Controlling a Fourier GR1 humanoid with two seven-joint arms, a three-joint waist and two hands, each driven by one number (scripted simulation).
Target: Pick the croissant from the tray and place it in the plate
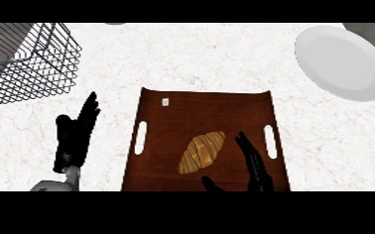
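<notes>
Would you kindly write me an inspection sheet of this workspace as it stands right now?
Surface: white marbled counter.
Job's things: croissant lies on the brown tray, not yet lifted; white plate at far right holds nothing.
Clutter: black wire basket at far left; small pale tag on the tray's far end.
Hands: right hand open over the tray, just right of the croissant; left hand open, resting left of the tray.
Cables: nothing seen.
Surroundings: grey object at the top right corner, unidentifiable.

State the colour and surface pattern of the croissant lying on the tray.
Golden brown with darker diagonal stripes across the croissant, seen in the head view against the dark brown tray.
</notes>
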